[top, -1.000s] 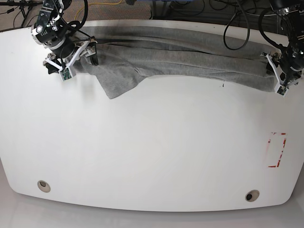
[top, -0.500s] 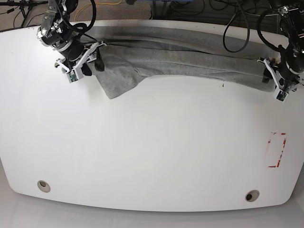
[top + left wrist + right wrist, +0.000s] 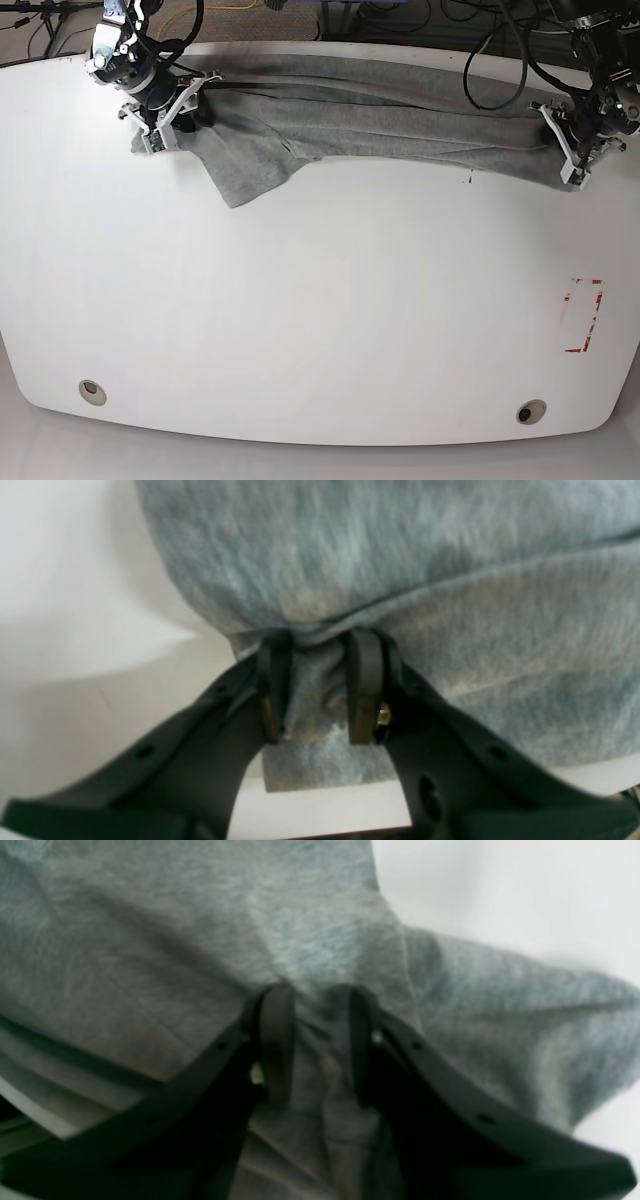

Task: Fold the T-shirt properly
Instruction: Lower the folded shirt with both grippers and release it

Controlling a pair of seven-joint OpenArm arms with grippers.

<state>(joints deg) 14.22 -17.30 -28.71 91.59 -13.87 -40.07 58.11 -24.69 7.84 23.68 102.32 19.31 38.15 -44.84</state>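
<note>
Now both your tools grasp the T-shirt (image 3: 380, 120).
Left tool (image 3: 316, 690) pinches a bunched fold between its pads; right tool (image 3: 312, 1040) likewise, cloth stretched between them across the worktop (image 3: 320, 320).

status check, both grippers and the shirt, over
Left gripper shut on bunched cloth at one end. Right gripper shut on cloth at the other end. Heather-grey cotton T-shirt lies crumpled along white table's far edge, one flap hanging nearer. Nothing blocking.
</note>
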